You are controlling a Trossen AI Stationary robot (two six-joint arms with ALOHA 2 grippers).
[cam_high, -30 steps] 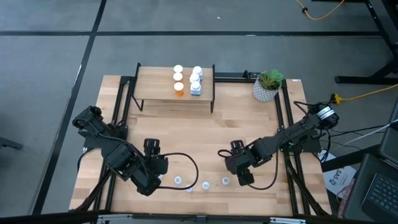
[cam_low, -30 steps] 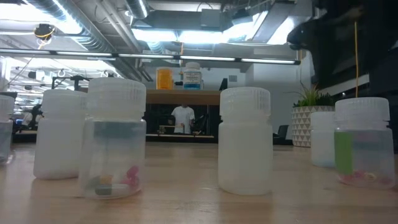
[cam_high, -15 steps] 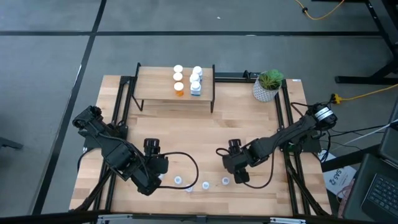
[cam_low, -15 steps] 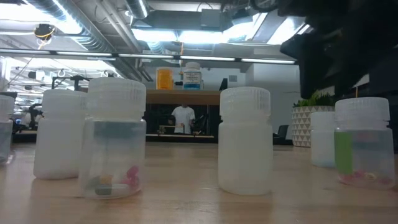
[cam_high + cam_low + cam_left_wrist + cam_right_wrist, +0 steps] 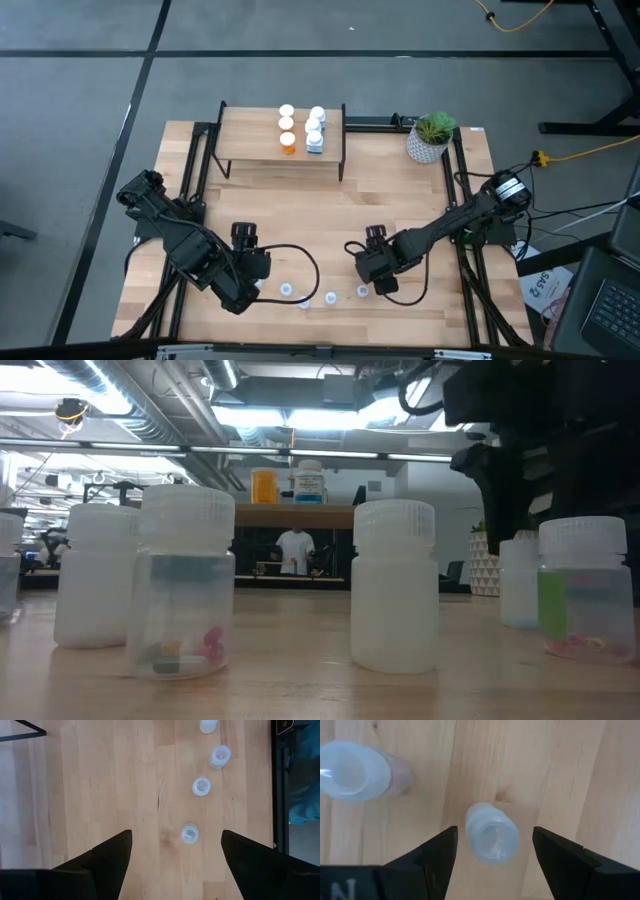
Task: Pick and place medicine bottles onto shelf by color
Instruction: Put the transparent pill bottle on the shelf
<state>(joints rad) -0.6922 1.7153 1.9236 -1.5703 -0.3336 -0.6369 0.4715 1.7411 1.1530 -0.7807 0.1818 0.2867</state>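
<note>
Right wrist view: my right gripper point(image 5: 492, 851) hangs spread wide, its dark angular fingers point(image 5: 436, 854) flanking but not touching a round, frosted translucent vial point(image 5: 492, 833) standing on the pale grained table point(image 5: 560, 780). A second capped vial point(image 5: 357, 770) stands nearby. My left gripper point(image 5: 175, 851) waits, also released, over the vial row. Orange and white bottles point(image 5: 288, 142) stand on the wood-topped shelf point(image 5: 250, 135).

Two dark jointed arms point(image 5: 180, 235), looping black cables point(image 5: 300, 262).
</note>
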